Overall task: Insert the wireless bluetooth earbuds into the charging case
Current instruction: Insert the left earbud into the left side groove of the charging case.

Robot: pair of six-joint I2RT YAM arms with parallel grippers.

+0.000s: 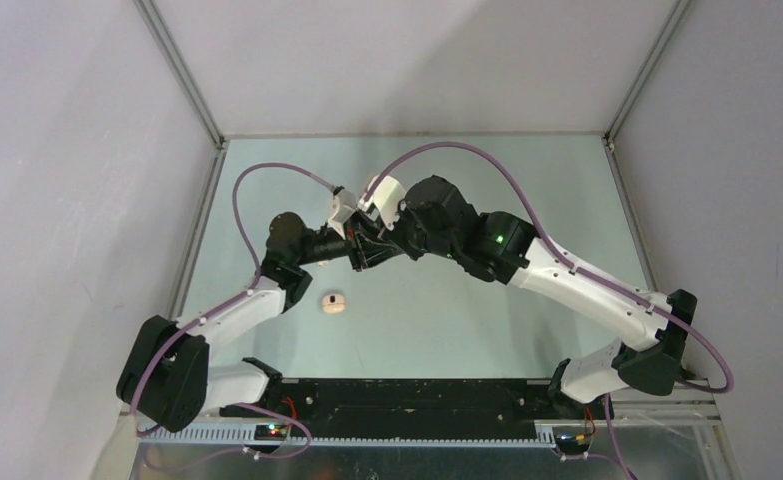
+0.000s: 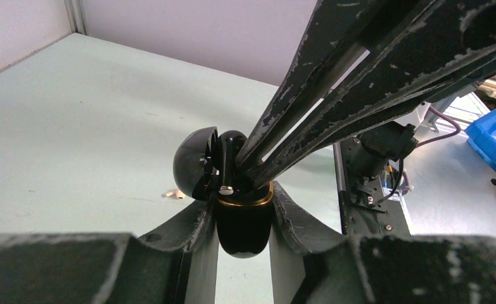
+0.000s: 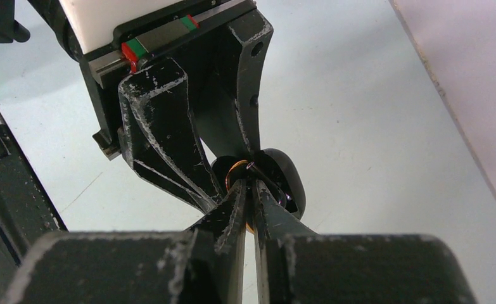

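Pale green table (image 1: 487,320), grey walls. left gripper (image 2: 244,215) clamped narrow on black charging case (image 2: 244,239), lid open, held above table centre. right gripper (image 2: 250,172) pinched closed, tips at black earbud (image 2: 231,147) in case mouth. Beige earbud case lies left of centre, toward near edge.

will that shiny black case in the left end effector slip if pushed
Probably slippery: the black case is glossy and rounded, pinched at its sides by the left end effector. Its open lid likely swings freely. It looks rigid, so pressing from the right end effector shouldn't deform it.
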